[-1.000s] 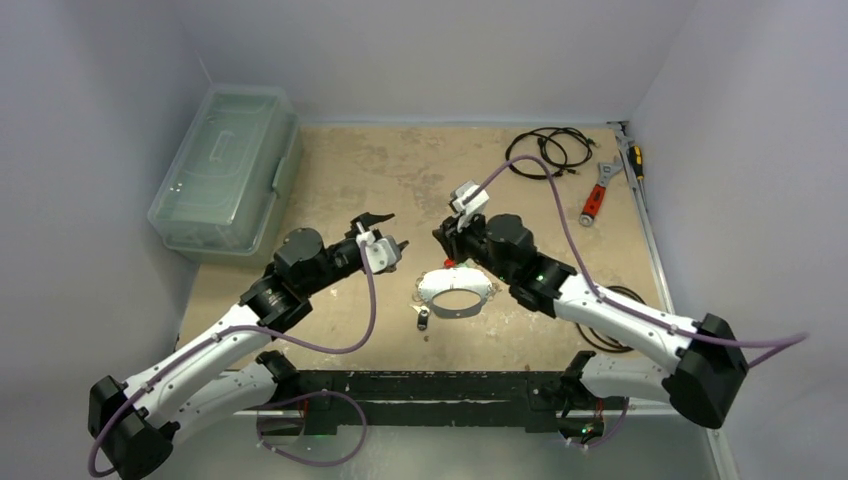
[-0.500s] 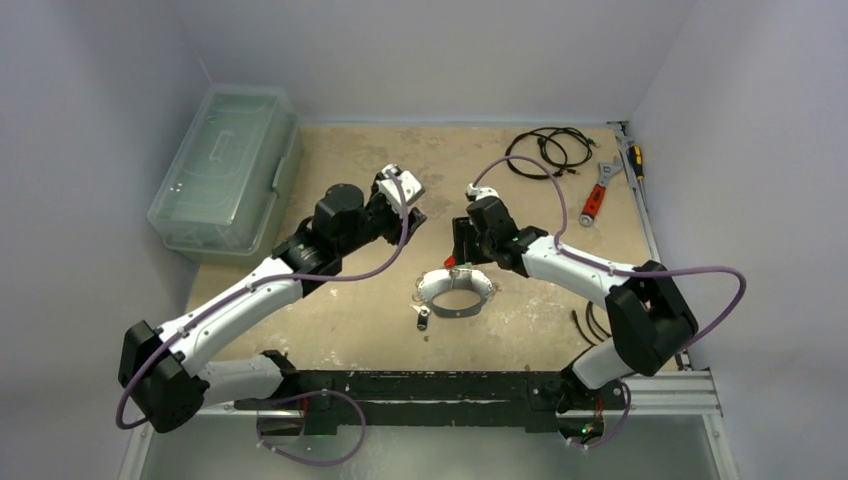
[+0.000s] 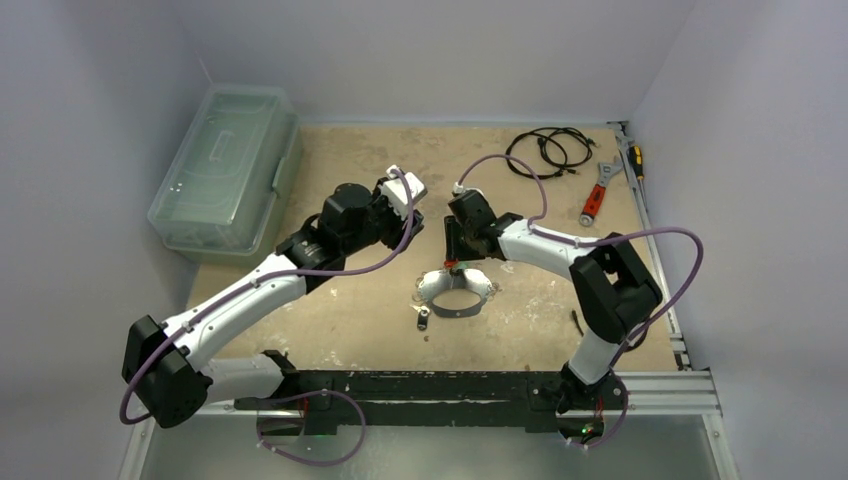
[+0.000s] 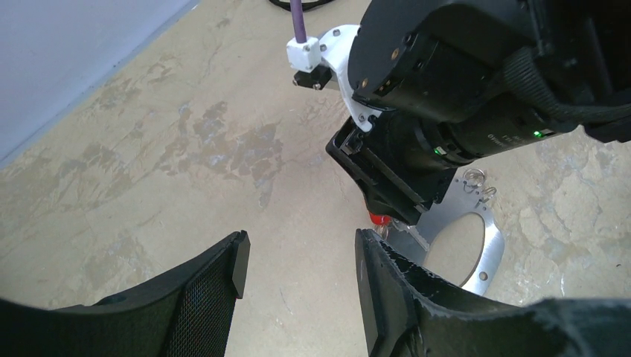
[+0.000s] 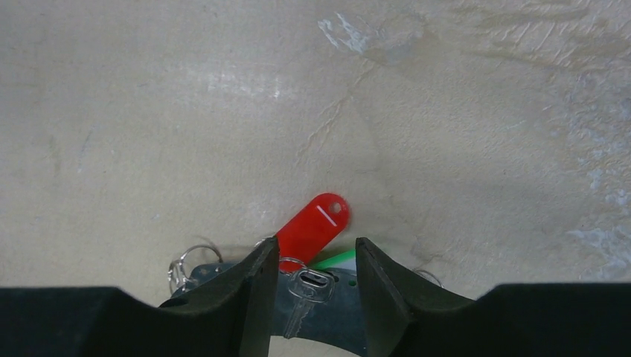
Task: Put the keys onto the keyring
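Bench (image 3: 350,180): keyring (image 4: 491,238) flat at frame centre, top view. Left jaws apart, empty, up-left of it. Right jaws apart, straddling red-tagged key (image 5: 312,223) on keyring's upper rim; green tag (image 5: 332,260) peeks beside it. Black key (image 3: 423,320) just lower-left of keyring.

Since a second ago, the left arm (image 3: 250,290) has swung up from the near middle of the table (image 3: 350,320), and we log its gripper (image 4: 298,268) farther back, hardly shifted over the last half second. The right arm (image 3: 545,245) has folded: its elbow (image 3: 610,285), earlier stretched low toward the right edge, now stands up nearer the keyring (image 4: 455,212), and its purple cable (image 3: 660,250) arches higher. The right gripper (image 5: 309,268) has come down to the keyring's far rim, straddling the red tag (image 5: 312,227).
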### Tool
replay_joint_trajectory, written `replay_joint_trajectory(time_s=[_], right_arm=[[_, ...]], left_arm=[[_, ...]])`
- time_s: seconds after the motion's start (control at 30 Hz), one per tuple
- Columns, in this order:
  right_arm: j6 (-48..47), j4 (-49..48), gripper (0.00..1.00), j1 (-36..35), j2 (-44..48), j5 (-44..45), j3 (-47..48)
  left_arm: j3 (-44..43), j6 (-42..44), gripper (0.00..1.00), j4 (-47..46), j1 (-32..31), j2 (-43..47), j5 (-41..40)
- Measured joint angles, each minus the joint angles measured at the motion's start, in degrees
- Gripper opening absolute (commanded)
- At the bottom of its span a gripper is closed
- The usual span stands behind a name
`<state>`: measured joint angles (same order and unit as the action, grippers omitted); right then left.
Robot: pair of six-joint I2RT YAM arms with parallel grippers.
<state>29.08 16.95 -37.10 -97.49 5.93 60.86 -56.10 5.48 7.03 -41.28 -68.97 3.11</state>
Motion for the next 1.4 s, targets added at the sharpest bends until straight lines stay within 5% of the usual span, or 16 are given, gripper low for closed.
replay_joint_trajectory(time_s=[0.43,0.9,1.17,1.4], right_arm=[[3.1,3.0,0.52,0.0,-1.6,3.6,0.0],[4.5,0.7,0.45,0.1,-2.2,3.5,-2.4],[5.0,-0.7,0.24,0.4,-2.7,2.2,-2.4],[1.3,-4.7,0.32,-1.0,-3.3,-5.5,-2.6]], left_arm=[[0.0,0.1,0.55,0.2,0.0,1.2,-0.1],[0.0,0.1,0.55,0.3,0.0,1.2,-0.1],[0.0,0.1,0.55,0.4,0.0,1.2,-0.1],[0.0,0.1,0.56,0.4,0.0,1.2,-0.1]])
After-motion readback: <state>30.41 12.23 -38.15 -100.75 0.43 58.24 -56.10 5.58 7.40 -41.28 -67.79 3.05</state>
